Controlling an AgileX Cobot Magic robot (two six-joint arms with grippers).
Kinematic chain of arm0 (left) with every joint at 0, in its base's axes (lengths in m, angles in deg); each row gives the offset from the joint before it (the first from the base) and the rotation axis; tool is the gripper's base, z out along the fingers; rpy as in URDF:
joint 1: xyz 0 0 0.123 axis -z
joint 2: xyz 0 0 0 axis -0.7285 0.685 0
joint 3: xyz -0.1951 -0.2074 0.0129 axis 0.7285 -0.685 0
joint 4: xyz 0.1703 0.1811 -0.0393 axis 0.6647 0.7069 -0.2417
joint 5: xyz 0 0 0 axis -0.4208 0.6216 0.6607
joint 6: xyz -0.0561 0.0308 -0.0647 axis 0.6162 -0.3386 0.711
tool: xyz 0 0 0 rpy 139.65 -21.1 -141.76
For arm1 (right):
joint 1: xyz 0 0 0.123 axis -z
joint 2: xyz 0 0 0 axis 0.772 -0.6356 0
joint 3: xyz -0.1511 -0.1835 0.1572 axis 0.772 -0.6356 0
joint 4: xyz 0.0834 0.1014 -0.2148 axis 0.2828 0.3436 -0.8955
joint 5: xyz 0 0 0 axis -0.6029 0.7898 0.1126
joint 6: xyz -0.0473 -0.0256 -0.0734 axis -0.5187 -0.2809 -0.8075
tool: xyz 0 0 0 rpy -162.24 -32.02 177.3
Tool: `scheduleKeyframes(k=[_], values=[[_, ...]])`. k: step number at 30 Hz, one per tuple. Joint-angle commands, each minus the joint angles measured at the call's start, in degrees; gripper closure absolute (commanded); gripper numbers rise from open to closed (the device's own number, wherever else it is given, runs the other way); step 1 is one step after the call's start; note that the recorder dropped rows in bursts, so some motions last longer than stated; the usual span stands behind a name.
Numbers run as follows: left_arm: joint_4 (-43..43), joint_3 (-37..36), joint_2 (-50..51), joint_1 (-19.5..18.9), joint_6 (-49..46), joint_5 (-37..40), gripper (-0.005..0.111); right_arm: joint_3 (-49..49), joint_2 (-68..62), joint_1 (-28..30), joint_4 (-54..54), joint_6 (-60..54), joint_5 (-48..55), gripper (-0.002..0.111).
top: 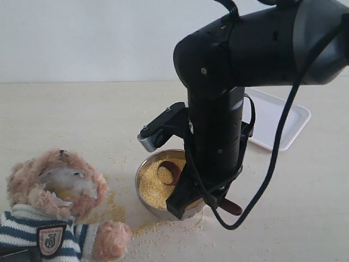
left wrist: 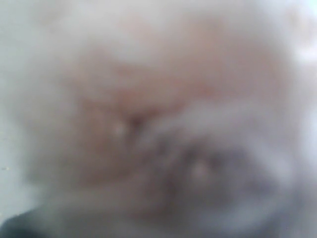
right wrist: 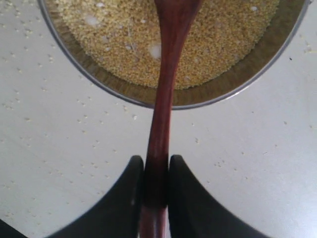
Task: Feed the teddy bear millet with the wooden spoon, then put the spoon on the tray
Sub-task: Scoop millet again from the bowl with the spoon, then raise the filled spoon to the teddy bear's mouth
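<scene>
The wooden spoon lies with its round bowl on the millet in the steel bowl; its handle end sticks out past the rim. My right gripper is shut on the thin handle just outside the rim. In the right wrist view the black fingers of that gripper pinch the spoon from both sides, with millet beyond. The teddy bear sits at the front left, left of the bowl. The white tray lies behind the arm. Blurred teddy bear fur fills the left wrist view; no left gripper can be made out.
Loose grains are scattered on the table between the bear's paw and the bowl, and around the bowl's rim. The right arm's black body and its cable stand over the bowl and hide part of the tray.
</scene>
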Motion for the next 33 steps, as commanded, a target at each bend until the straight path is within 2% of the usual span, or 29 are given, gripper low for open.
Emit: scheduleKeyframes(k=[1, 6, 16, 33], values=[[-1.3, -0.1, -0.5, -0.1, -0.2, 0.2, 0.102, 0.4, 1.0, 0.7, 2.7, -0.8, -0.1, 0.106], [-1.3, -0.1, -0.5, -0.1, -0.2, 0.0, 0.102, 0.4, 1.5, 2.1, 10.1, -3.1, 0.4, 0.106], [-1.3, -0.1, -0.5, -0.1, -0.2, 0.1, 0.102, -3.3, 7.5, 7.1, 10.9, -4.4, 0.0, 0.106], [-1.3, -0.1, -0.5, -0.1, -0.2, 0.1, 0.102, -7.4, 15.0, 6.0, 17.2, -7.9, -0.4, 0.106]])
